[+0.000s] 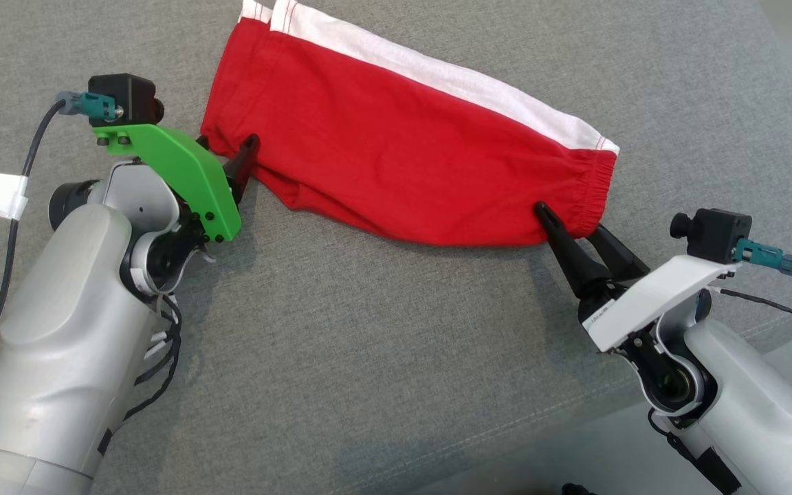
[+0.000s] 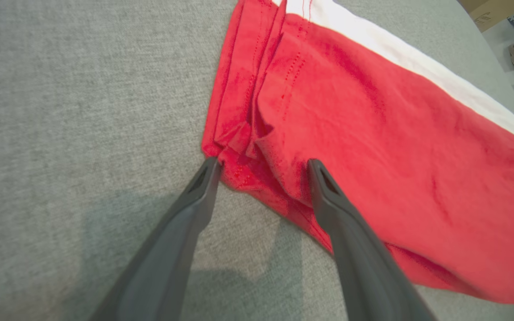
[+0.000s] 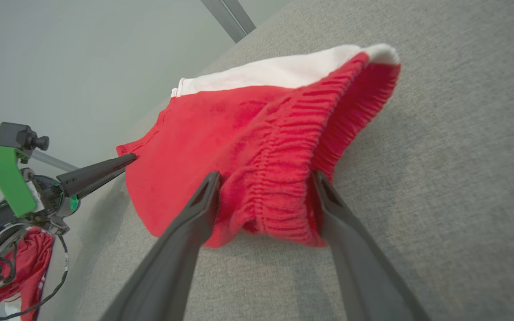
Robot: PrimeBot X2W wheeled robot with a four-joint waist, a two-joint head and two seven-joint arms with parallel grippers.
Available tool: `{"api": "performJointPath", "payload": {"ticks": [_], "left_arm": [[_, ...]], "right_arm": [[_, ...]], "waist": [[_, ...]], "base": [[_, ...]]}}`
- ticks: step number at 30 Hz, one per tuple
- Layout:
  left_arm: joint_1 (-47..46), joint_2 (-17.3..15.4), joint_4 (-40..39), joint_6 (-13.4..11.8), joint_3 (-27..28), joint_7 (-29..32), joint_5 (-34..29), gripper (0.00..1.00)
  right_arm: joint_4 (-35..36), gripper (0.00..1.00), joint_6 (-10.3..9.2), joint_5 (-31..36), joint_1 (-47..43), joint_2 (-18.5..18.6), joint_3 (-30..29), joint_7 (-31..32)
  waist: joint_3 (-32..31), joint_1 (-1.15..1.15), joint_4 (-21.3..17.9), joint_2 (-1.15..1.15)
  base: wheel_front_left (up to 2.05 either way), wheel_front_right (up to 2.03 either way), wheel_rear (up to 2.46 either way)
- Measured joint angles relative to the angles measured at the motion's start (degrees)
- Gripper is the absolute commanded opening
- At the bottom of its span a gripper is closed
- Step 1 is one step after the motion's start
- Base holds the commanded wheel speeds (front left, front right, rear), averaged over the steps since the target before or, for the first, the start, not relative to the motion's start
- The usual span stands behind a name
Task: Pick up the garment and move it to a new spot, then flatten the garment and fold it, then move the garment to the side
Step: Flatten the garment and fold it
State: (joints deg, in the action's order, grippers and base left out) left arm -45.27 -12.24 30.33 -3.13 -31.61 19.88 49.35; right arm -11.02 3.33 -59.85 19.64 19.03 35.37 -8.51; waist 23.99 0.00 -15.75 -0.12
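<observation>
Left gripper (image 1: 227,148) spread at garment's (image 1: 403,158) left end | right gripper (image 1: 566,220) spread, apparently astride right end | long axis spanned between

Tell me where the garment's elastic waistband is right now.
The waistband is the garment's right end in the head view, on the grey surface, its near corner between the right gripper's open fingers.

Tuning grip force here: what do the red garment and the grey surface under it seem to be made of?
The garment looks like soft, matte knit fabric, perhaps cotton: it creases, with stitch lines and a gathered elastic waistband. The grey surface looks like matte woven upholstery cloth: flecked weave, stitched seam.
</observation>
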Motion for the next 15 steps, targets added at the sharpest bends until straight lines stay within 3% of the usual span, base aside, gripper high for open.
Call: {"api": "performJointPath", "payload": {"ticks": [12,13,14,15], "left_arm": [[-0.63,0.73,2.27,-0.51,0.77,0.14,0.48,1.00],[-0.65,0.90,2.48,-0.52,0.86,-0.08,0.49,0.53],[-0.65,1.19,2.68,-0.64,1.11,-0.33,0.51,0.30],[-0.65,1.51,2.91,-0.67,1.19,-0.57,0.51,0.15]], "right_arm": [[0.57,1.00,-0.93,-0.20,-0.01,-0.74,0.19,0.86],[0.56,1.00,-0.93,-0.20,-0.01,-0.77,0.20,1.04],[0.53,1.00,-0.93,-0.23,-0.01,-0.81,0.20,1.10],[0.46,1.00,-0.94,-0.48,-0.01,-0.90,0.15,1.12]], "waist": [[0.40,0.00,-0.61,0.00],[0.37,0.00,-0.62,0.00],[0.33,0.00,-0.63,0.00],[0.28,0.00,-0.62,0.00]], "base": [[0.00,0.00,0.00],[0.00,0.00,0.00],[0.00,0.00,0.00],[0.00,0.00,0.00]]}}
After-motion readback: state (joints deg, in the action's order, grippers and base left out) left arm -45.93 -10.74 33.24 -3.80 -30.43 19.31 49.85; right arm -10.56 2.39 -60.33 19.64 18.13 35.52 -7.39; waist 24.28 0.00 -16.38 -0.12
